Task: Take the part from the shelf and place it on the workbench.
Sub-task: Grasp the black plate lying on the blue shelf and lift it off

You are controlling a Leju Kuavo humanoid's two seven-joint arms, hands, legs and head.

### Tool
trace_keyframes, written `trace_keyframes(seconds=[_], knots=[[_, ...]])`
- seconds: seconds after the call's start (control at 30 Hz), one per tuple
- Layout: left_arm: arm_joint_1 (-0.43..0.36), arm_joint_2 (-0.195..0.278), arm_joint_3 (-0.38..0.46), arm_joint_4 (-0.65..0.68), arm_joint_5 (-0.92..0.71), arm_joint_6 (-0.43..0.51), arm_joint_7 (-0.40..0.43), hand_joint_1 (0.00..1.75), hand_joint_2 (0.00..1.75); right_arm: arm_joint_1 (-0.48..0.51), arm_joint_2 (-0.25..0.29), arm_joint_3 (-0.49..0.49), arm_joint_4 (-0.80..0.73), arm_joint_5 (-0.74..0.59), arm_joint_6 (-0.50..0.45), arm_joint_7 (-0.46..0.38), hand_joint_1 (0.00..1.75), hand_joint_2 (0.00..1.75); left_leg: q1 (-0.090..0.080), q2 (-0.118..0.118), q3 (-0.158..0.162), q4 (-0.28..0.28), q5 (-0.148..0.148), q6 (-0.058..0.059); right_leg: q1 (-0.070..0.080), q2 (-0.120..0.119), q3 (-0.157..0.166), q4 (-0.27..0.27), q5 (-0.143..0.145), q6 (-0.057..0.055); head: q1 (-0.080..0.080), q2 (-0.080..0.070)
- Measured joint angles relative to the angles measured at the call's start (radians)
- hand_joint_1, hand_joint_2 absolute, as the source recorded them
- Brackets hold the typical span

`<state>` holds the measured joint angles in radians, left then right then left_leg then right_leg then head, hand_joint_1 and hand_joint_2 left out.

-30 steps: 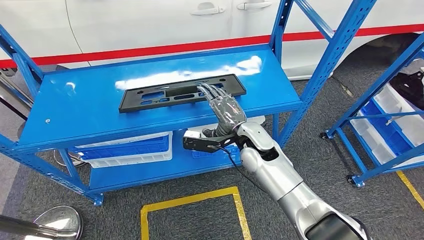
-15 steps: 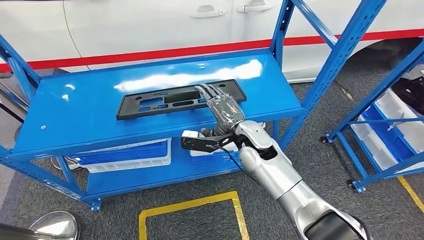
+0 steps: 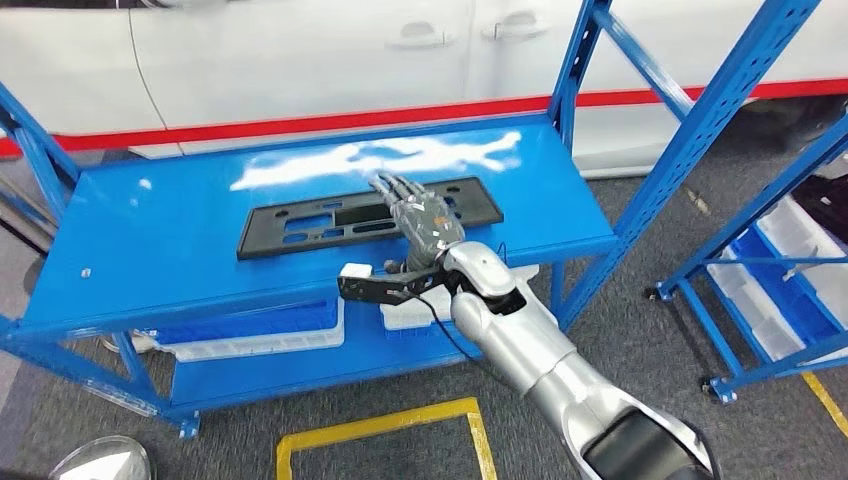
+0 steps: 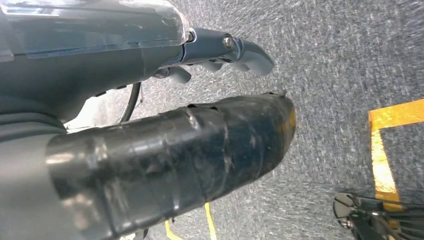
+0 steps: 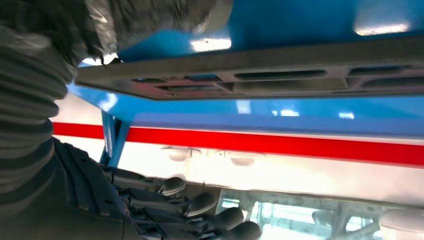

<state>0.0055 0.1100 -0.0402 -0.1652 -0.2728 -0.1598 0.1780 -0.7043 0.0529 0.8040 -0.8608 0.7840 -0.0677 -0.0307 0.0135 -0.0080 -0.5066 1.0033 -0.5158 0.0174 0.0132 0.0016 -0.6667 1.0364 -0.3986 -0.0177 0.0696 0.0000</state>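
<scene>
While spread (empty), fingers (image 3: 398,187) over part (image 3: 300,222)

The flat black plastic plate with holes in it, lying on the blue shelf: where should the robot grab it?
Probably the long front edge of the flat black plastic plate, near its middle, coming from the robot's side. It lies flat and thin on the blue metal shelf, so fingers likely need to hook an edge or one of its slots. The right hand is over that stretch.
</scene>
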Motion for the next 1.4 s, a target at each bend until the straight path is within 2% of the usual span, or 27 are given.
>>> trace_keyframes(seconds=[0.17, 0.2, 0.27, 0.3, 0.33, 0.4, 0.43, 0.47, 0.5, 0.6, 0.67, 0.77, 0.8, 0.83, 0.87, 0.93, 0.97, 1.0, 1.07, 1.13, 1.17, 1.23, 1.3, 1.33, 1.37, 1.4], knots=[[0.001, -0.001, 0.000, 0.000, 0.000, 0.000, 0.000, 0.00, 0.00, -0.002, 0.007, 0.001, 0.015, 0.000, -0.001, -0.003, 0.00, 1.75, 0.000, 0.001, 0.005, 0.006, -0.002, -0.006, -0.003, 0.000, 0.011, -0.009, 0.000, -0.007, 0.001, 0.000], [0.001, -0.002, -0.001, 0.000, 0.000, 0.000, 0.000, 0.00, 0.00, -0.006, 0.014, 0.002, 0.034, 0.000, 0.002, -0.006, 0.00, 1.75, 0.001, 0.001, -0.028, 0.071, -0.026, -0.013, -0.006, 0.000, 0.026, -0.015, -0.008, -0.013, 0.001, 0.000], [0.000, -0.003, -0.001, 0.000, 0.000, 0.000, -0.001, 0.00, 0.00, -0.012, 0.030, 0.005, 0.077, 0.002, 0.009, -0.012, 0.00, 1.75, 0.003, 0.003, -0.121, 0.222, -0.076, -0.028, -0.013, 0.000, 0.060, -0.025, -0.027, -0.025, 0.001, 0.000], [0.002, -0.003, -0.001, 0.000, 0.001, 0.001, -0.002, 0.00, 0.00, -0.013, 0.035, 0.007, 0.095, 0.004, 0.013, -0.013, 0.00, 1.75, 0.004, 0.003, -0.170, 0.284, -0.087, -0.034, -0.014, 0.001, 0.072, -0.024, -0.039, -0.027, 0.001, 0.000], [0.004, -0.003, -0.001, 0.000, 0.001, 0.001, -0.002, 0.00, 0.00, -0.011, 0.036, 0.008, 0.103, 0.006, 0.013, -0.013, 0.00, 1.75, 0.006, 0.003, -0.178, 0.267, -0.062, -0.035, -0.015, 0.002, 0.080, -0.021, -0.047, -0.025, 0.001, 0.000], [0.008, -0.003, -0.001, 0.000, 0.001, 0.002, -0.003, 0.00, 0.00, -0.011, 0.040, 0.011, 0.116, 0.010, 0.016, -0.013, 0.00, 1.75, 0.009, 0.004, -0.150, 0.153, 0.032, -0.038, -0.018, 0.004, 0.097, -0.013, -0.067, -0.018, 0.001, 0.000], [0.008, -0.003, -0.001, 0.000, 0.001, 0.002, -0.004, 0.00, 0.00, -0.012, 0.042, 0.013, 0.123, 0.011, 0.018, -0.013, 0.00, 1.75, 0.008, 0.004, -0.136, 0.099, 0.062, -0.038, -0.018, 0.004, 0.104, -0.010, -0.076, -0.013, 0.001, 0.000], [0.007, -0.003, -0.001, 0.001, 0.001, 0.002, -0.005, 0.00, 0.00, -0.013, 0.045, 0.015, 0.129, 0.013, 0.020, -0.013, 0.00, 1.75, 0.005, 0.006, -0.125, 0.058, 0.080, -0.034, -0.018, 0.004, 0.107, -0.007, -0.083, -0.007, 0.000, 0.000], [0.007, -0.003, -0.001, 0.001, 0.001, 0.002, -0.006, 0.00, 0.00, -0.012, 0.046, 0.017, 0.136, 0.013, 0.022, -0.013, 0.00, 1.75, 0.002, 0.006, -0.122, 0.040, 0.083, -0.027, -0.017, 0.003, 0.107, -0.004, -0.088, -0.001, -0.001, 0.000], [0.007, -0.004, -0.001, 0.001, 0.001, 0.002, -0.008, 0.00, 0.00, -0.013, 0.049, 0.021, 0.148, 0.014, 0.025, -0.013, 0.00, 1.75, 0.002, 0.007, -0.116, 0.029, 0.083, -0.004, -0.014, 0.002, 0.106, 0.008, -0.095, 0.012, -0.001, 0.000], [0.009, -0.004, -0.001, 0.001, 0.001, 0.002, -0.008, 0.00, 0.00, -0.017, 0.050, 0.022, 0.153, 0.015, 0.026, -0.013, 0.00, 1.75, 0.004, 0.007, -0.103, 0.024, 0.080, 0.006, -0.016, 0.001, 0.072, 0.071, -0.105, 0.020, -0.001, 0.000], [0.007, -0.005, -0.001, 0.001, 0.001, 0.002, -0.008, 0.00, 0.00, -0.016, 0.050, 0.024, 0.163, 0.015, 0.026, -0.013, 0.00, 1.75, 0.003, 0.004, -0.089, 0.021, 0.067, 0.018, -0.018, 0.001, -0.046, 0.252, -0.165, 0.031, -0.001, 0.000], [0.007, -0.005, -0.001, 0.001, 0.001, 0.002, -0.008, 0.00, 0.00, -0.015, 0.050, 0.025, 0.167, 0.015, 0.026, -0.013, 0.00, 1.75, 0.001, 0.002, -0.084, 0.021, 0.061, 0.019, -0.018, 0.001, -0.078, 0.286, -0.175, 0.031, -0.001, 0.000], [0.007, -0.005, -0.001, 0.001, 0.001, 0.002, -0.008, 0.00, 0.00, -0.013, 0.050, 0.026, 0.171, 0.015, 0.026, -0.013, 0.00, 1.75, -0.001, 0.001, -0.076, 0.021, 0.055, 0.020, -0.016, 0.001, -0.093, 0.287, -0.166, 0.028, -0.001, 0.000], [0.007, -0.005, -0.001, 0.001, 0.001, 0.002, -0.008, 0.00, 0.00, -0.013, 0.050, 0.026, 0.174, 0.015, 0.026, -0.013, 0.00, 1.75, -0.004, 0.000, -0.067, 0.021, 0.048, 0.021, -0.014, 0.001, -0.089, 0.253, -0.134, 0.022, -0.001, 0.000], [0.008, -0.007, -0.001, 0.001, 0.001, 0.002, -0.008, 0.00, 0.00, -0.015, 0.050, 0.027, 0.177, 0.015, 0.026, -0.013, 0.00, 1.75, -0.010, -0.001, -0.046, 0.020, 0.034, 0.021, -0.003, 0.000, -0.045, 0.121, -0.040, -0.003, -0.001, 0.000], [0.007, -0.009, -0.001, 0.001, 0.001, 0.002, -0.008, 0.00, 0.00, -0.017, 0.050, 0.027, 0.178, 0.015, 0.026, -0.013, 0.00, 1.75, -0.011, -0.001, -0.039, 0.018, 0.028, 0.019, 0.003, 0.000, -0.024, 0.063, -0.013, -0.017, -0.003, 0.000], [0.005, -0.011, -0.001, 0.001, 0.001, 0.002, -0.008, 0.00, 0.00, -0.019, 0.051, 0.028, 0.180, 0.015, 0.026, -0.014, 0.00, 1.75, -0.010, 0.000, -0.036, 0.014, 0.024, 0.016, 0.009, -0.002, -0.009, 0.022, 0.001, -0.027, -0.004, 0.000], [0.003, -0.012, -0.001, 0.002, 0.001, 0.002, -0.008, 0.00, 0.00, -0.022, 0.053, 0.029, 0.183, 0.015, 0.026, -0.013, 0.00, 1.75, -0.008, 0.002, -0.030, 0.014, 0.027, 0.006, 0.015, -0.002, 0.007, -0.014, -0.003, -0.037, -0.005, 0.000], [0.004, -0.012, -0.001, 0.002, 0.001, 0.002, -0.008, 0.00, 0.00, -0.022, 0.055, 0.030, 0.186, 0.016, 0.026, -0.013, 0.00, 1.75, -0.008, 0.003, -0.024, 0.027, 0.023, -0.002, 0.006, -0.002, 0.036, -0.040, 0.002, -0.041, -0.005, 0.000], [0.004, -0.012, -0.002, 0.002, 0.002, 0.002, -0.008, 0.00, 0.00, -0.024, 0.057, 0.030, 0.187, 0.017, 0.026, -0.012, 0.01, 1.75, -0.007, 0.003, -0.031, 0.048, 0.011, -0.005, 0.001, -0.002, 0.051, -0.048, 0.001, -0.042, -0.006, 0.000], [0.002, -0.013, -0.002, 0.002, 0.003, 0.003, -0.010, 0.00, 0.00, -0.029, 0.062, 0.031, 0.191, 0.022, 0.027, -0.009, 0.83, 1.75, -0.003, 0.002, -0.080, 0.141, -0.032, -0.015, -0.005, -0.002, 0.070, -0.058, -0.004, -0.041, -0.008, 0.000], [0.001, -0.012, -0.002, 0.002, 0.004, 0.003, -0.012, 0.00, 0.00, -0.029, 0.066, 0.034, 0.199, 0.032, 0.027, 0.001, 1.70, 1.75, 0.004, 0.003, -0.155, 0.246, -0.069, -0.029, -0.009, -0.002, 0.078, -0.057, -0.013, -0.039, -0.009, 0.000], [0.002, -0.012, -0.002, 0.002, 0.004, 0.004, -0.013, 0.00, 0.00, -0.027, 0.068, 0.036, 0.205, 0.038, 0.027, 0.009, 1.75, 1.75, 0.008, 0.003, -0.178, 0.264, -0.064, -0.036, -0.013, -0.001, 0.083, -0.054, -0.019, -0.035, -0.009, 0.000], [0.004, -0.012, -0.002, 0.002, 0.004, 0.004, -0.013, 0.00, 0.00, -0.025, 0.071, 0.037, 0.212, 0.043, 0.027, 0.017, 1.75, 1.75, 0.013, 0.003, -0.184, 0.248, -0.038, -0.044, -0.018, 0.000, 0.087, -0.050, -0.027, -0.030, -0.009, 0.000], [0.006, -0.012, -0.002, 0.002, 0.004, 0.004, -0.013, 0.00, 0.00, -0.024, 0.073, 0.038, 0.219, 0.047, 0.027, 0.023, 1.75, 1.75, 0.019, 0.004, -0.174, 0.199, 0.008, -0.052, -0.024, 0.001, 0.093, -0.043, -0.036, -0.023, -0.009, 0.000]])
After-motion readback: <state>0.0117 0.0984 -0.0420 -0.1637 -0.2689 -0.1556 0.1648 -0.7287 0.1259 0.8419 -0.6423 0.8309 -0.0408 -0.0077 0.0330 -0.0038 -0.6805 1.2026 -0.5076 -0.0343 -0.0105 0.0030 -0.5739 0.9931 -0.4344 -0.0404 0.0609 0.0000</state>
